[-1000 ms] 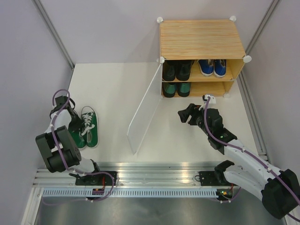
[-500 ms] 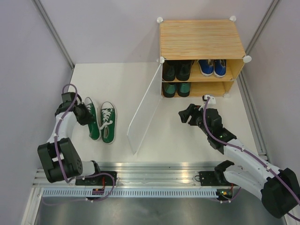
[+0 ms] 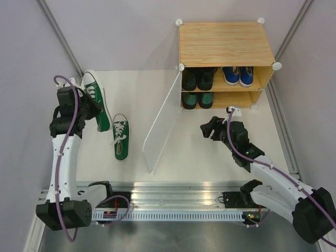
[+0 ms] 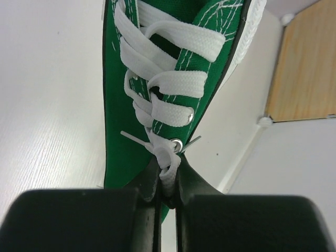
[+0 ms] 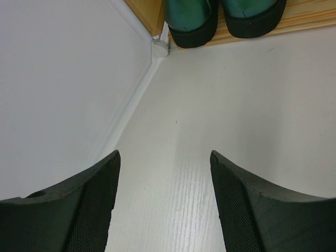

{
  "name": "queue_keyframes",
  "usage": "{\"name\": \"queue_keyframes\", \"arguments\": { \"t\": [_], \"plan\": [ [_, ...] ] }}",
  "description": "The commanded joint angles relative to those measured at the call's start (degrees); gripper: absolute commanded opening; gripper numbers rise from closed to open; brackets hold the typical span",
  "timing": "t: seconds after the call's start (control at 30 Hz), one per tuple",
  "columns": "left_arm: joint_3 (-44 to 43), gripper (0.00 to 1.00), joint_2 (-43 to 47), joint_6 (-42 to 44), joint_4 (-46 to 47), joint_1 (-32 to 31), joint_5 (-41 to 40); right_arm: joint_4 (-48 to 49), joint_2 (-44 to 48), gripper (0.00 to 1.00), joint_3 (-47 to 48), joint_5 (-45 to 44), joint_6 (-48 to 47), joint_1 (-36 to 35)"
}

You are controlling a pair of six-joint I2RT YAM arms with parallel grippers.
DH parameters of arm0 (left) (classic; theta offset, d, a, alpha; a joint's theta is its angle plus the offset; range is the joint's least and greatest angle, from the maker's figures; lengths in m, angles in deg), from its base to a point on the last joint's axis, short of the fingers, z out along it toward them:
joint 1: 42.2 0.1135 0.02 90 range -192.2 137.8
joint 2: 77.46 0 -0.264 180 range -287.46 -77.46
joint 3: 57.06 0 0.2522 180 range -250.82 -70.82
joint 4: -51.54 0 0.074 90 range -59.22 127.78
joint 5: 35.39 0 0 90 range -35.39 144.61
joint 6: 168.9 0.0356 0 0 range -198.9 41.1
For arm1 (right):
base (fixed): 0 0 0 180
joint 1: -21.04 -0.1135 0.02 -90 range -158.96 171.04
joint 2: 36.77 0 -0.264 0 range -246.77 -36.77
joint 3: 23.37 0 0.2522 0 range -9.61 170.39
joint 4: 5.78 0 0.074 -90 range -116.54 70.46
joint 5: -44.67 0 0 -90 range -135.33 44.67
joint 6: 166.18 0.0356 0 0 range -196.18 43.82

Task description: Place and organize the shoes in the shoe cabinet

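- Top view: the left tool point(image 3: 85, 106) is clenched on a green sneaker point(image 3: 97, 100), which it holds above the far left of the tabletop point(image 3: 131, 86). The white toe points away from the arm bases. The arm covers part of the shoe's left flank.
- The other green sneaker point(image 3: 121, 137) lies flat on the tabletop, nearer the bases and just right of the held one, apart from it.
- The shoe cabinet point(image 3: 226, 44) stands at the far right. Its door panel point(image 3: 163, 121) swings out toward the near edge and stands between both sneakers and the shelves.
- The upper shelf holds black dress shoes point(image 3: 198, 79) on the left and blue sneakers point(image 3: 237, 75) on the right. The dark green shoes point(image 3: 198, 100) sit on the lower shelf at the left. Only heels show; the boards above hide the rest.
- The right tool point(image 3: 209, 127) hovers before the lower shelf, released and holding nothing.
- Left wrist view: the left tool point(image 4: 167, 177) pinches the green sneaker point(image 4: 152, 79) at the lace ends beside the top eyelets. The toe is cut off by the frame's upper edge. The cabinet's wooden top point(image 4: 304, 73) and the door panel point(image 4: 294, 163) show at the right.
- Right wrist view: the right tool point(image 5: 164, 173) has its fingers point(image 5: 79, 210) spread wide over bare tabletop point(image 5: 210, 105). The heels of the dark green shoes point(image 5: 191, 21) are cropped at the top edge. The door panel point(image 5: 63, 79) fills the left side.
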Motion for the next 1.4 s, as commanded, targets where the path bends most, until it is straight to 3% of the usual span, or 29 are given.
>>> {"name": "queue_keyframes", "arguments": {
  "t": [0.0, 0.37, 0.6, 0.67, 0.77, 0.9, 1.17, 1.37],
  "plan": [
    [-8.82, 0.02, 3.09, -1.88, 0.82, -4.26, -3.89, 1.28, 0.62, 0.72, 0.99, -0.4, -1.14, 0.28],
    [-27.99, 0.02, 0.46, 3.57, -0.5, -29.55, -10.3, -2.94, 6.16, 0.72, 5.02, -1.62, -1.4, 0.28],
    [-43.01, 0.02, -9.99, 5.86, -0.07, -44.25, -8.9, -11.88, 12.3, 0.72, 9.86, -6.71, -3.16, 0.28],
    [-45.05, 0.02, -13.86, 5.07, 1.59, -47.15, -2.8, -14.01, 13.71, 0.72, 11.35, -9.0, -3.78, 0.28],
    [-44.97, 0.02, -17.56, 1.38, 8.35, -49.7, 4.17, -17.08, 16.7, 0.72, 12.15, -10.85, -3.95, 0.28],
    [-44.36, 0.02, -21.6, -0.38, 13.02, -53.05, 4.63, -21.21, 20.48, 0.72, 12.42, -11.82, -3.52, 0.28],
    [-41.81, 0.02, -30.21, 1.55, 15.76, -61.04, -3.78, -26.76, 25.67, 0.72, 14.52, -16.65, -3.87, 0.28],
    [-33.57, 0.02, -37.86, -2.05, 14.88, -62.1, -5.56, -28.95, 28.75, 0.72, 15.4, -21.21, -3.25, 0.28]
  ]
}}
